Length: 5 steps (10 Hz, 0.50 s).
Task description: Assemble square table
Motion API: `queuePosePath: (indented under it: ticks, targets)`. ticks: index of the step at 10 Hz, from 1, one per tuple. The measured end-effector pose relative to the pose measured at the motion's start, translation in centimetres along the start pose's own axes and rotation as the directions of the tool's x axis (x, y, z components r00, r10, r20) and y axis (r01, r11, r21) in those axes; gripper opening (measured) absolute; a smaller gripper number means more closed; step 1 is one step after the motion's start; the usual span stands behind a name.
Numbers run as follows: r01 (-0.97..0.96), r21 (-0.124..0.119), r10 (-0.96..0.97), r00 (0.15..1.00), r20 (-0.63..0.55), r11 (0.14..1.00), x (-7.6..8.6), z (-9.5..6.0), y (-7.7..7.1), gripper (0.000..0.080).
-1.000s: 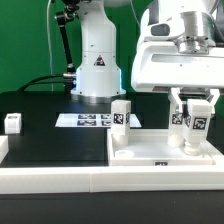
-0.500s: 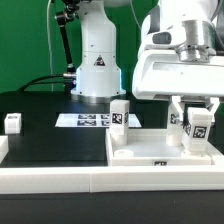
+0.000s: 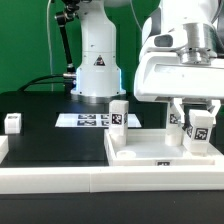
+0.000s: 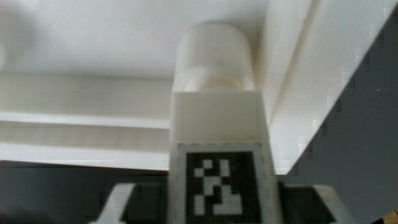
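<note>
The square table's white slab (image 3: 150, 152) lies on the exterior view's right, its raised rim facing up. One tagged white leg (image 3: 120, 113) stands at its far left corner. My gripper (image 3: 197, 120) is shut on another leg (image 3: 198, 130), held upright over the slab's right side, with the lower end down at the slab. In the wrist view this leg (image 4: 222, 120) runs from between my fingers (image 4: 135, 205) to a corner of the slab (image 4: 89, 100). A further tagged block (image 3: 176, 118) peeks out behind the gripper. A loose leg (image 3: 12, 122) lies far left on the black surface.
The robot base (image 3: 95, 65) rises at the back. The marker board (image 3: 88, 120) lies flat in front of it. A long white rail (image 3: 60, 182) edges the black surface at the front.
The gripper and the leg it holds have shifted slightly down. The slab and its standing leg have also moved slightly.
</note>
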<state>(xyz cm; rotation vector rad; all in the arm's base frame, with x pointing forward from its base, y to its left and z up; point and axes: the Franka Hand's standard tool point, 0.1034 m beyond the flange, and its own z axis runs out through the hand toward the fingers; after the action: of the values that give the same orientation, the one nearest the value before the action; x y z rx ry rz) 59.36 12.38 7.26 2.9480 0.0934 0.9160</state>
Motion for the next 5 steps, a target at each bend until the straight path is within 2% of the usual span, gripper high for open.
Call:
queuePosePath:
  ticks: [1,2,3,4,5]
  targets:
    - [0.003,0.0,-0.003,1.0,0.006,1.0,-0.13,0.06,0.02,0.029]
    - [0.006,-0.001,-0.006,1.0,0.006,1.0,-0.14,0.06,0.02,0.0388]
    - [0.01,-0.001,-0.01,1.0,0.006,1.0,-0.16,0.07,0.02,0.0525]
    - [0.015,-0.001,-0.015,1.0,0.008,1.0,-0.15,0.05,0.05,0.0609]
    - [0.019,0.0,-0.019,1.0,0.01,1.0,0.09,-0.14,0.14,0.0609]
